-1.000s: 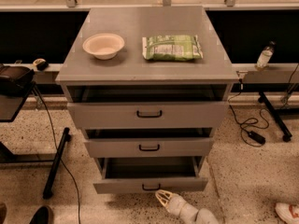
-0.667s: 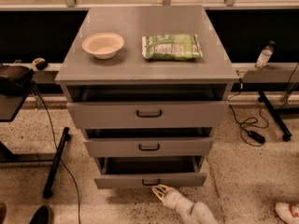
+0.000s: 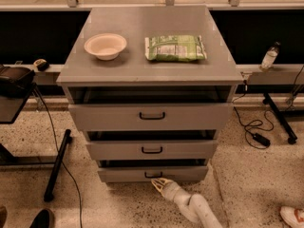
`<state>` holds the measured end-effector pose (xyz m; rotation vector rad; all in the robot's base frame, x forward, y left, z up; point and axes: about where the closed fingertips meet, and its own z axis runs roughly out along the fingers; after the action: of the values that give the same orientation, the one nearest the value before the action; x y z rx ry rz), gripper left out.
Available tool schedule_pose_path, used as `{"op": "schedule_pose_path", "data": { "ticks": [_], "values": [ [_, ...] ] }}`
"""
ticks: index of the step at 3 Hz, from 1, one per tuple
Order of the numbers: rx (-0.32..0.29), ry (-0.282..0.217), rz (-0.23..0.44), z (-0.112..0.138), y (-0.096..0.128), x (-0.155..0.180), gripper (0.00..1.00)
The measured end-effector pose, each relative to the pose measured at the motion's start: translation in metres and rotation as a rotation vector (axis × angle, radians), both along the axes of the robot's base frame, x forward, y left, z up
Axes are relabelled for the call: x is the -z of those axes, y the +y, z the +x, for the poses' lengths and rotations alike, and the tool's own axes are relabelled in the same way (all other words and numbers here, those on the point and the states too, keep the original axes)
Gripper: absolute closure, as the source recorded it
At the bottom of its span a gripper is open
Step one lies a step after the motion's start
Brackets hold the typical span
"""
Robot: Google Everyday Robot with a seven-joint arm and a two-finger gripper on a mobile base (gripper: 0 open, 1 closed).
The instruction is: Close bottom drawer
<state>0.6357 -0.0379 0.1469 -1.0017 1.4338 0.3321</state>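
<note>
Arm (image 3: 202, 213): comes in low over the floor from the right of centre, angled up toward the cabinet.
Gripper (image 3: 160, 183): near floor level, its tip touching or just beside the lower edge of the bottom drawer's front, just under the handle (image 3: 153, 174).
Jaws: shut.
Bottom drawer (image 3: 123, 174): lowest of three. A dark slit above its front shows it is out a little. I judge most of the travel is done.
Push: keep contact central, by the handle, and drive straight back. An off-centre shove could skew it on its runners.
Risk: tip sits low and could slip under the front edge, so raise it slightly onto the panel.
Middle drawer (image 3: 190, 149): open, overhanging. Keep the wrist beneath it.
Top drawer (image 3: 199, 116): open, not my job.
Surface (image 3: 223, 70): bowl (image 3: 105, 45) and green packet (image 3: 175, 48) rest here, so finish softly.
</note>
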Motion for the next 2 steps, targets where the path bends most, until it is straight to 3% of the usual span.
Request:
{"op": "schedule_pose_path", "data": {
  "ticks": [2],
  "values": [
    [0.001, 0.002, -0.004, 0.016, 0.004, 0.004, 1.00]
  ]
}}
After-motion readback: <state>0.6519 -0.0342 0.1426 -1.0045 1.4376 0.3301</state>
